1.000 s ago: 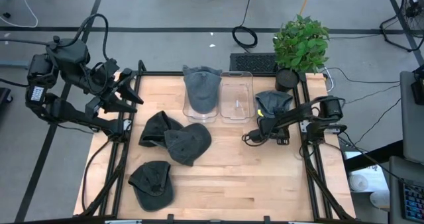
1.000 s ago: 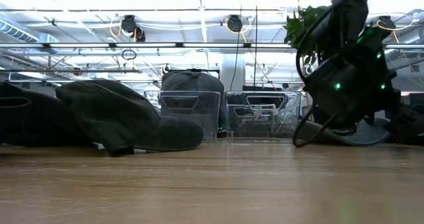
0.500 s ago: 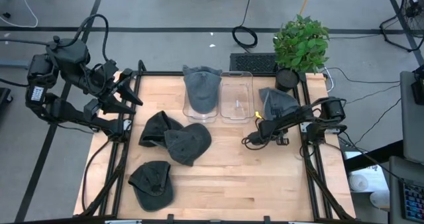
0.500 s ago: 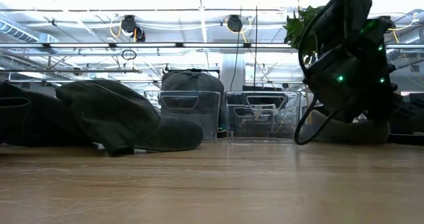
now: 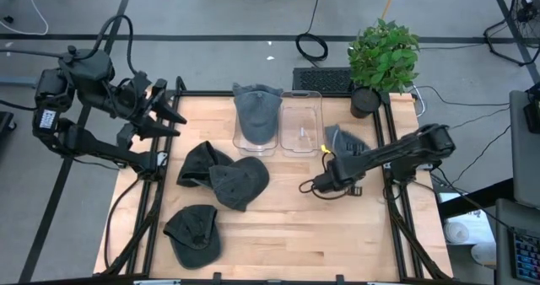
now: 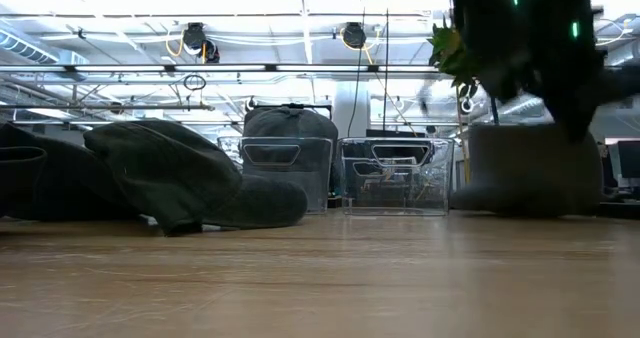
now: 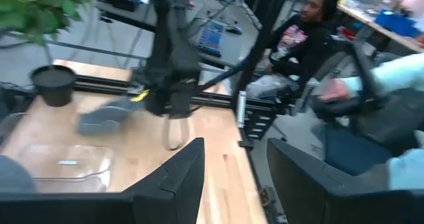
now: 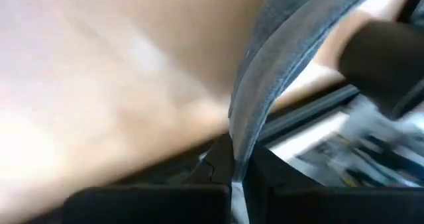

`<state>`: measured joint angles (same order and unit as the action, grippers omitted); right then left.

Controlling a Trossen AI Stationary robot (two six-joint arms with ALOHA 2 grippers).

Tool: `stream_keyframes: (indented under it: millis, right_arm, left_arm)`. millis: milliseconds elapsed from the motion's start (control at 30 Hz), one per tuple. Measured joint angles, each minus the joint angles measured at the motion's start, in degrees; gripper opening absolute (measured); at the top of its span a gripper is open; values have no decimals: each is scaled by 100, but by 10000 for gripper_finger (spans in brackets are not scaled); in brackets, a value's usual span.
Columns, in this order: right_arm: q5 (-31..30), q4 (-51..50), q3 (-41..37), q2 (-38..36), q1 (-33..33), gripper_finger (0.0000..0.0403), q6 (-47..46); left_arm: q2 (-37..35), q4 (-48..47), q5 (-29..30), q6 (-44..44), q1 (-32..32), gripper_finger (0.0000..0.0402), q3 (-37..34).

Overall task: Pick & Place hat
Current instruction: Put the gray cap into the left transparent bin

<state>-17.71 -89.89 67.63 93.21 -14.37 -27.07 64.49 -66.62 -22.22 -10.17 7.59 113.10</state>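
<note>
A grey hat [image 5: 346, 138] is at the table's right, just right of an empty clear bin [image 5: 301, 125], and my right gripper [image 5: 331, 154] is shut on it. In the low view the hat [image 6: 525, 168] stands tall under the arm. Another grey hat [image 5: 256, 115] lies in the left clear bin [image 5: 240, 142]. Three dark hats [image 5: 224, 174] rest on the table's left half. My left gripper [image 5: 173, 116] is open above the table's far left corner, holding nothing. My right gripper pinches a thin edge of the grey hat [image 8: 237, 151] between its two fingers. The cloth runs away from the fingertips as a narrow band. The hat hangs below the gripper with its lower rim [image 6: 520, 210] at table level; whether it is clear of the wood I cannot tell.
A potted plant [image 5: 381, 57] stands at the far right corner behind the hat. A black cable loop [image 5: 316, 184] hangs off the right gripper. A seated person [image 7: 301, 32] and a sleeve [image 7: 397, 78] are beyond the table's right side. Bare wood spans the near middle.
My right gripper has shut on the grey hat's edge and risen. The hat, which lay flat to the right of the bins, is drawn up and now stands tall under the gripper, shifted slightly toward the near edge.
</note>
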Motion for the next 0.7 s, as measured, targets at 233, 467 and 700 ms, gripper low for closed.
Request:
stream_keyframes:
  millis: [233, 467, 700]
  right_arm:
    - [660, -14, 926, -430, -368, 1, -1243]
    - [1685, -9, 1470, -476, -612, 1, -1403]
    - [1862, -14, 2178, -479, -846, 0, -1154]
  left_arm:
    - [-2, 31, 195, 104, 1, 172, 0]
    - [-2, 53, 441, 296, 1, 172, 0]
    - [-1, 54, 1157, 537, 0, 172, 0]
